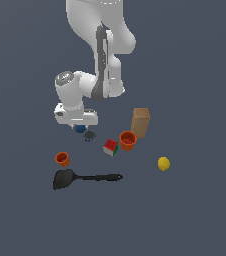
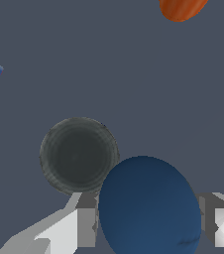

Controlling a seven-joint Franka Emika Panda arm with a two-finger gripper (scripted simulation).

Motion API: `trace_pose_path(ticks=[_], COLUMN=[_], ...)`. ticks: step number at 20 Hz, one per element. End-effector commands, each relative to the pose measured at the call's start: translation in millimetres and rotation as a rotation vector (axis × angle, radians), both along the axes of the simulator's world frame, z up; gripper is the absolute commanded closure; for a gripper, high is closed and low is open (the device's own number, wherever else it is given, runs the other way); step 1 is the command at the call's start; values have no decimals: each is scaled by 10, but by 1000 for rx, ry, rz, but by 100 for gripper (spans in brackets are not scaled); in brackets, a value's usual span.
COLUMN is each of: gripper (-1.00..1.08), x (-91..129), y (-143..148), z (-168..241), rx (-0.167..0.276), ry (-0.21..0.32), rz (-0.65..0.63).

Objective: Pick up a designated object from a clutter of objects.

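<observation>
I am in a simulated test scene, not a real room: a flat, featureless slate-grey floor (image 1: 200, 215) runs everywhere around my white arm (image 1: 102, 45), no walls or furniture, and the black spatula (image 1: 82, 178) lying below it looks plainly rendered.

Worktop (image 1: 200, 220): single flat surface, plain slate grey-blue, matte, uniform tone. Spans entire exterior view, edge to edge. Same surface forms background of wrist view, slightly lighter toward one side.
</observation>
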State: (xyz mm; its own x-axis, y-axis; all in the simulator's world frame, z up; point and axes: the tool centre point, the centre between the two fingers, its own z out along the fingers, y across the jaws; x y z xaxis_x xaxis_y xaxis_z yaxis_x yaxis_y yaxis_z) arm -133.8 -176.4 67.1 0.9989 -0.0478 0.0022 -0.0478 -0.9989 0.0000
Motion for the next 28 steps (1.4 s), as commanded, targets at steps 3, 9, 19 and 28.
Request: trace_pose_path(ticks=[3,9,19,28], gripper=[108,108,108,108], x=[102,280,611,943], y=[107,298,647,971], z=[277,771,1659,2484], rx=[-1,-3,-4,-2], ry=[-1,1,1,2], rz=[0,-1,-2,-3])
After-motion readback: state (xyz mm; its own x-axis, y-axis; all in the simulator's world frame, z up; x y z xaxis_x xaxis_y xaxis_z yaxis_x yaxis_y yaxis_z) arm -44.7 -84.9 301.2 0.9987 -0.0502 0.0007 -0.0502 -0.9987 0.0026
